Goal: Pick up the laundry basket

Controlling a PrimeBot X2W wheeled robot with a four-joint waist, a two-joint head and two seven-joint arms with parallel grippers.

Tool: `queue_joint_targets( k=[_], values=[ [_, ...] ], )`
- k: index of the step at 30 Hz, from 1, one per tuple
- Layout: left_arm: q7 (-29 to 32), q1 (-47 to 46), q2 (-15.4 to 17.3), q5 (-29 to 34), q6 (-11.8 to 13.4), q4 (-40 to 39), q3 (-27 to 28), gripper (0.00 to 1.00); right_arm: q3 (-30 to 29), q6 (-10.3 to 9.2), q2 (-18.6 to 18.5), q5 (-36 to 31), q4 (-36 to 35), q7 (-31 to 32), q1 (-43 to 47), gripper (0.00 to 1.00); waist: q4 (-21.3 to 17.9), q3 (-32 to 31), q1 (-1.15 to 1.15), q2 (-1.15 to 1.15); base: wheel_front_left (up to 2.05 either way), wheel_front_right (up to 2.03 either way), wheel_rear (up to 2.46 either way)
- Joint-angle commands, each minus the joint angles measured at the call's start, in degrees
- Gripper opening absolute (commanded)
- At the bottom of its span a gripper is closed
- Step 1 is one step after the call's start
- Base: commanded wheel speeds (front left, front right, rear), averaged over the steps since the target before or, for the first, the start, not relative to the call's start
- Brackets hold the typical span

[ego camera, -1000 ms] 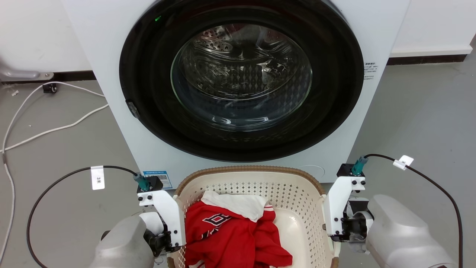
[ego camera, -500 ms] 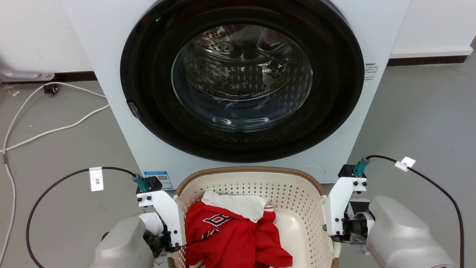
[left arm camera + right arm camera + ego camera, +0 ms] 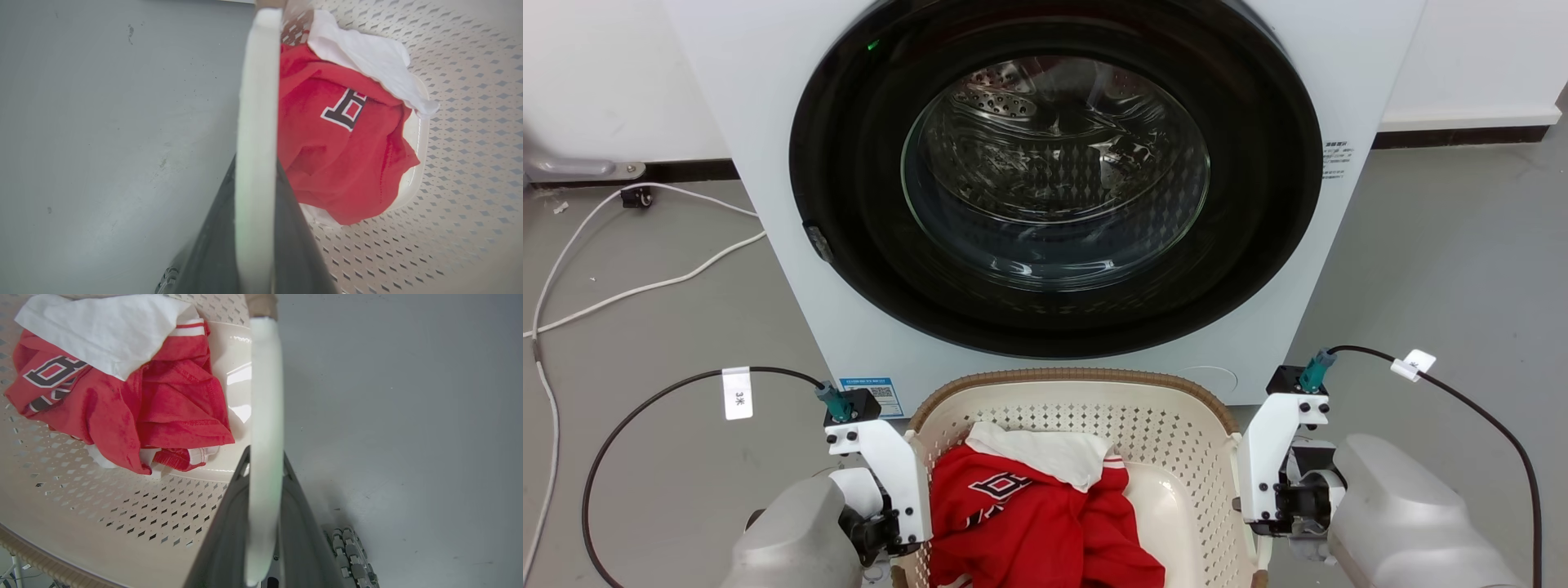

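Everything in the head view has slid slightly down the frame together, washing machine (image 3: 768, 122) included, so I judge the camera shifted, not the things; both arms keep their grip as before. On the left gripper (image 3: 256, 175) the fingers (image 3: 216, 253) are narrow, pinched on the white left handle (image 3: 257, 81) running up between them, with the floor (image 3: 102, 122) outside them and the red garment (image 3: 327, 163) inside. Between the two sets of fingers sits the laundry basket (image 3: 1160, 425), just before the machine. On the right gripper (image 3: 265, 457) they are likewise narrow, clamped on the right handle (image 3: 265, 375). To lift well, both arms should rise together at one pace, squeeze firm, so the basket stays level and neither handle slips.
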Motion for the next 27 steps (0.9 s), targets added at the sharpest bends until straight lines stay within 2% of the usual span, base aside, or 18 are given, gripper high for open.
queue_joint_targets(
  k=[1, 27],
  values=[
    [-0.53, 0.09, -0.48, -0.55, -0.14, -0.38, -0.04, 0.0, -0.23, 0.81, 1.32, 0.09, -0.42, -0.18, 0.4, 0.0, -0.01, 0.02, 0.0, 0.0, 0.0, 0.0, 0.0],
    [-0.41, -0.16, -0.45, -2.62, -0.14, -0.55, -1.67, 0.0, -1.77, 0.81, 1.38, -1.18, -0.42, -0.29, 0.53, 0.0, 0.17, 0.19, 0.0, 0.0, 0.0, 0.0, 0.0]
  ],
)
